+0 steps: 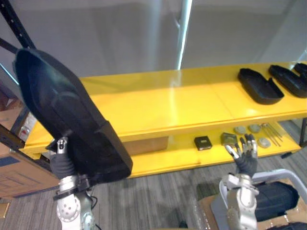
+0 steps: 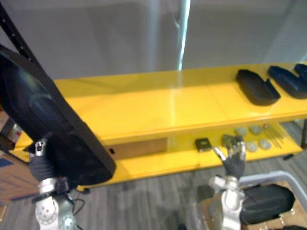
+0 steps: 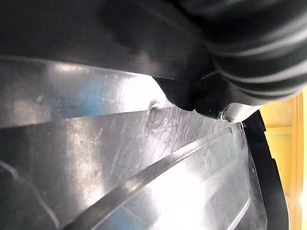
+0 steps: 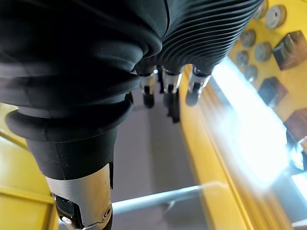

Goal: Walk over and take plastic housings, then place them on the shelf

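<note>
A large black plastic housing (image 1: 62, 105) stands tilted up at the left, in front of the yellow shelf's top board (image 1: 168, 105). My left hand (image 1: 62, 163) grips its lower edge from below, thumb on the near face; up close its glossy inner surface (image 3: 144, 158) shows ridges. Three more black housings lie on the top board's right end, the nearest (image 1: 259, 86) beside another (image 1: 289, 80). My right hand (image 1: 245, 155) is raised open and holds nothing, in front of the lower shelf; its fingers (image 4: 168, 91) point toward the yellow shelf.
The lower shelf board (image 1: 158, 160) carries a small black box (image 1: 203, 143), a brown block (image 1: 229, 139) and several grey discs (image 1: 254, 128). Another black housing (image 1: 276, 199) lies on a cart at the lower right. Cardboard boxes (image 1: 19, 177) and a black rack post (image 1: 14, 24) stand at left.
</note>
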Controlling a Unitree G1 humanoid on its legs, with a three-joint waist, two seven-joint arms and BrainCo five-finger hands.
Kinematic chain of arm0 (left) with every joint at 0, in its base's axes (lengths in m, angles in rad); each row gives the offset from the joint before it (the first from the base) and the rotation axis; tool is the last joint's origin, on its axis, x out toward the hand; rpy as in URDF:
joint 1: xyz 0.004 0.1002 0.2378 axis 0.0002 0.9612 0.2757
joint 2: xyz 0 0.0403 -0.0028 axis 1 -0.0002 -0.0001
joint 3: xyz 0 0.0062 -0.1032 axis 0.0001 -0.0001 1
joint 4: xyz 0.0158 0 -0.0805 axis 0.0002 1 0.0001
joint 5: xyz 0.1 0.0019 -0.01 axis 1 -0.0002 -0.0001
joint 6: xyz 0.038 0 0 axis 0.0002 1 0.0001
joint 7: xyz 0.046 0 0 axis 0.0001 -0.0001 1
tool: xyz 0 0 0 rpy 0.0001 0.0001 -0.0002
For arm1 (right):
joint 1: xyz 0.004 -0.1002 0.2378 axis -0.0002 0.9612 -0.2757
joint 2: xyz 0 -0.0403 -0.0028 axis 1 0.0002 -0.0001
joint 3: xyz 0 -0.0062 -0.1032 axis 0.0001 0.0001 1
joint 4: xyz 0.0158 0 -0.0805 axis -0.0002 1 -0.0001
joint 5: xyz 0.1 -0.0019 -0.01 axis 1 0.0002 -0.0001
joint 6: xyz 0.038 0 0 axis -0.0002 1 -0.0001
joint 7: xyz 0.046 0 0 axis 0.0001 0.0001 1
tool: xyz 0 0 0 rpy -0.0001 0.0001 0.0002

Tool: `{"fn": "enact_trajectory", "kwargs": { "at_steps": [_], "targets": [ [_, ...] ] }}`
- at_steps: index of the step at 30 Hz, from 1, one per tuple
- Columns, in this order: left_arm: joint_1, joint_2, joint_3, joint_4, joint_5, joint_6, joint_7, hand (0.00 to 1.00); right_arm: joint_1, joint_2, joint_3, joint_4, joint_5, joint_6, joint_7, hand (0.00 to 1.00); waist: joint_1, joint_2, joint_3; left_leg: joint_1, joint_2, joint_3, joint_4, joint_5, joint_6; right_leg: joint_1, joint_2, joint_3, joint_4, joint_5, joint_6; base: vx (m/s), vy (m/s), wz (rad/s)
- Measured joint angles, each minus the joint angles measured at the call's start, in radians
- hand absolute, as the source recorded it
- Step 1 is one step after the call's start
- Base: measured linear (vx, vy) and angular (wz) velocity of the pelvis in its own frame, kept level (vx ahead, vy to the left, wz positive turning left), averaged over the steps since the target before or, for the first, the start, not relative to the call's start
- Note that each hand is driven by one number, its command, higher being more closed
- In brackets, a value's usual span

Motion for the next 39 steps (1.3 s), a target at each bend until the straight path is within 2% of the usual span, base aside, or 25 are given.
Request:
{"fn": "enact_trajectory", "kwargs": {
  "at_steps": [33, 39],
  "targets": [
    [0.000, 0.000, 0.000, 0.000, 0.002, 0.000, 0.001, 1.00, -0.002, -0.013, 0.019, 0.002, -0.002, 0.012, 0.001, 0.00, 0.001, -0.009, -0.006, -0.001, 0.001, 0.001, 0.000, 0.009, -0.001, 0.000, 0.000, -0.002, 0.000, 0.010, -0.004, 0.00, 0.000, 0.00],
    [0.001, 0.000, 0.000, 0.000, 0.002, 0.000, 0.000, 1.00, 0.009, -0.013, 0.018, 0.004, -0.012, 0.039, 0.001, 0.00, 0.000, -0.012, -0.006, -0.019, -0.004, -0.023, -0.006, 0.021, -0.001, 0.000, -0.005, -0.028, 0.000, 0.010, -0.004, 0.00, -0.001, 0.12]
  ]
}}
